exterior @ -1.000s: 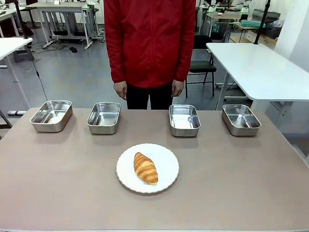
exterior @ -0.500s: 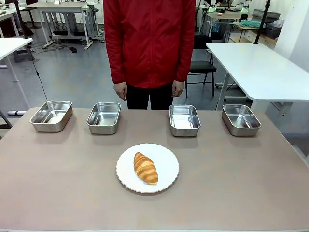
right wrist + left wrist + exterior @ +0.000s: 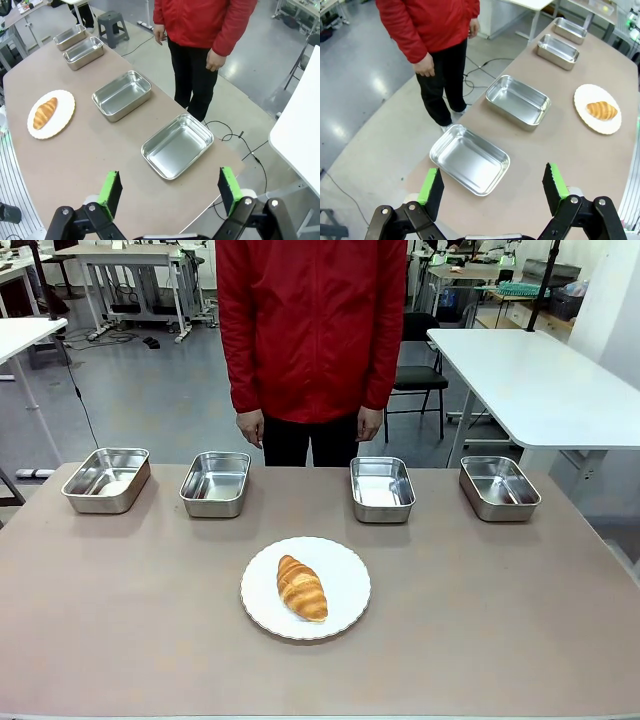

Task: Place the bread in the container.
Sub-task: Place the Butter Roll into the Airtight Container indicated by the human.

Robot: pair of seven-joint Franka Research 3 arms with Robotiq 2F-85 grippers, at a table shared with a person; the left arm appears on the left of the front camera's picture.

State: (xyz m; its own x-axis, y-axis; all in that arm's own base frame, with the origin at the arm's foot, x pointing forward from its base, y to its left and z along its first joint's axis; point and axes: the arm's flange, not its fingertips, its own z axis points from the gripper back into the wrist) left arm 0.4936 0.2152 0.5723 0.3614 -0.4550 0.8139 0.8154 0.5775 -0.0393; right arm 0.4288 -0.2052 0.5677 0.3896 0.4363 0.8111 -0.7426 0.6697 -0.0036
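- Left gripper point(image 3: 492, 192): jaws wide, nothing between them. It hangs high over the left end of the table point(image 3: 120, 640), with the end tray point(image 3: 470, 160) just beyond the pads.
- Right gripper point(image 3: 169, 191): also wide and empty, high over the right end, above the last tray point(image 3: 177, 146).
- Bread point(image 3: 302, 588): lies slantwise on a white plate point(image 3: 345, 565) at mid-table, in no tray.
- Four trays point(image 3: 215, 483) sit in a row along the far edge, well apart from the plate.
- Person point(image 3: 310, 330) in a red jacket stands behind the row, hands hanging.

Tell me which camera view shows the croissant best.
The front view: the croissant lies close and central on the white plate, its crust ridges clear. Both wrist views show it whole but small and far off.
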